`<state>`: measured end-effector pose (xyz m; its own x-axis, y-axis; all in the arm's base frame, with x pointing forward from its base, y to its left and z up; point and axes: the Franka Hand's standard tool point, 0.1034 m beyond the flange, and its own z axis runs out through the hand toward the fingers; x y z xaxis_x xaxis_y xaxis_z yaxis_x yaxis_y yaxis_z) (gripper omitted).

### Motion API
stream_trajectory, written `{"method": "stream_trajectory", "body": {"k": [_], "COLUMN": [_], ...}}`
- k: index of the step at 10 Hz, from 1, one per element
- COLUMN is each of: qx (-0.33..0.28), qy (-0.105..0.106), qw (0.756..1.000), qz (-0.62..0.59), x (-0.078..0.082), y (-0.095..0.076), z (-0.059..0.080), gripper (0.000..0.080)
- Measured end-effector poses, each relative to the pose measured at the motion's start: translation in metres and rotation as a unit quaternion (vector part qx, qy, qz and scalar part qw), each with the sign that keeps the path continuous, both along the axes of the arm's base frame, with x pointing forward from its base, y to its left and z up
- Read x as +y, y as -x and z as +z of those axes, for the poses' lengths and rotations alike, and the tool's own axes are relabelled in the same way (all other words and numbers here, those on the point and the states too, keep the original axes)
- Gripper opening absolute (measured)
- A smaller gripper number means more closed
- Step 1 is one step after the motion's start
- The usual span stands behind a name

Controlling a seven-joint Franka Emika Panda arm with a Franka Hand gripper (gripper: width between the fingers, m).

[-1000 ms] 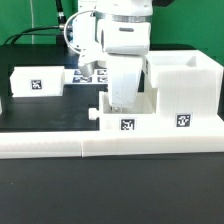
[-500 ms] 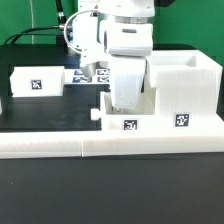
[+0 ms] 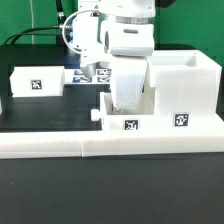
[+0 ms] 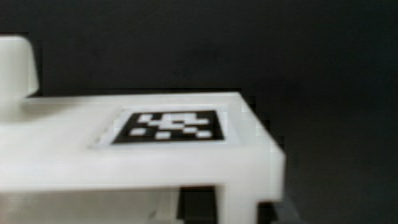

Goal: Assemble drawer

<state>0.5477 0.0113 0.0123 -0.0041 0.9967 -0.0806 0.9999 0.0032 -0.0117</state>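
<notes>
**While the white plastic drawer (image 3: 190, 85) lies in loose parts, the jaws are hidden from view**

Since the drawer is not yet joined, its parts are placed one by one. A small open-top white plastic tray (image 3: 127, 118), marked on its front with a square black-and-white tag and fitted with a knob (image 3: 96, 115) on the exterior view's left, is set at the middle of the black worktop (image 3: 40, 115), just behind the long low white border rail (image 3: 60, 145). The large boxy white housing (image 3: 185, 100), tagged likewise, is stood just beside this tray on the exterior view's right; whether the two touch cannot be told. A second small white tagged tray (image 3: 35, 84) is laid well apart, farther back on the exterior view's left.

The white two-finger gripper (image 3: 125, 100) is seen reaching down into the middle tray. Its fingertips are masked by the tray wall, so it cannot be told whether the jaws are wide, narrow or closed on anything. In the wrist view a blurred white surface (image 4: 107, 160) bearing a tag (image 4: 173, 127) is shown against black; its part cannot be named. Behind the arm, the flat white marker board (image 3: 88, 73) is partly seen.
</notes>
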Motion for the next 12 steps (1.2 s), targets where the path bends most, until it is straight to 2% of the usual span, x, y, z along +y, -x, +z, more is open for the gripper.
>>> {"method": "stream_trajectory", "body": {"k": [4, 12], "qx": [-0.007, -0.009], "qy": [-0.001, -0.002], "qw": [0.999, 0.999], "qz": [-0.038, -0.038], "x": [0.0049, 0.0008], "y": [-0.0016, 0.0028], "z": [0.0005, -0.0043], "gripper": [0.0042, 0.0042]}}
